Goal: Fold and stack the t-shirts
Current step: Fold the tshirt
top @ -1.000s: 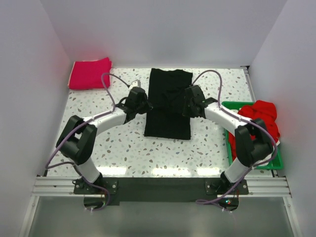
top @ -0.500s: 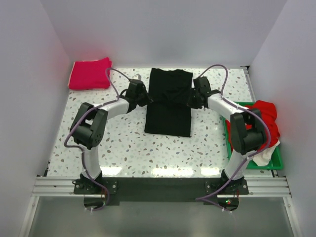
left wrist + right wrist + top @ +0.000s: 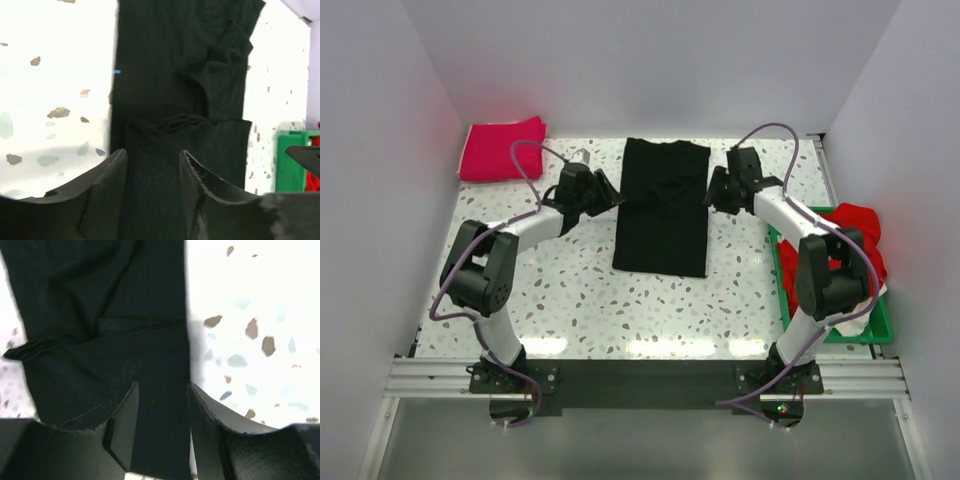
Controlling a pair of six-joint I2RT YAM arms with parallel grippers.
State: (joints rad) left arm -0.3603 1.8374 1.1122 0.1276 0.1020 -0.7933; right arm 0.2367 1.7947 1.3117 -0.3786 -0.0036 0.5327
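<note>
One pink shirt (image 3: 501, 148) lies folded far left; the black shirt (image 3: 663, 205) — far centre, narrowed lengthwise — awaits crosswise folds. Left fingers (image 3: 107, 195) and right fingers (image 3: 122, 425) flank it, released; a red shirt (image 3: 855, 225) waits at right.

Bright, even light; the table (image 3: 50, 50) blows out white in both wrist views, and the near fingers (image 3: 107, 190) blur.

White walls (image 3: 650, 60) – speckled terrazzo table (image 3: 570, 290) – bright light
</note>
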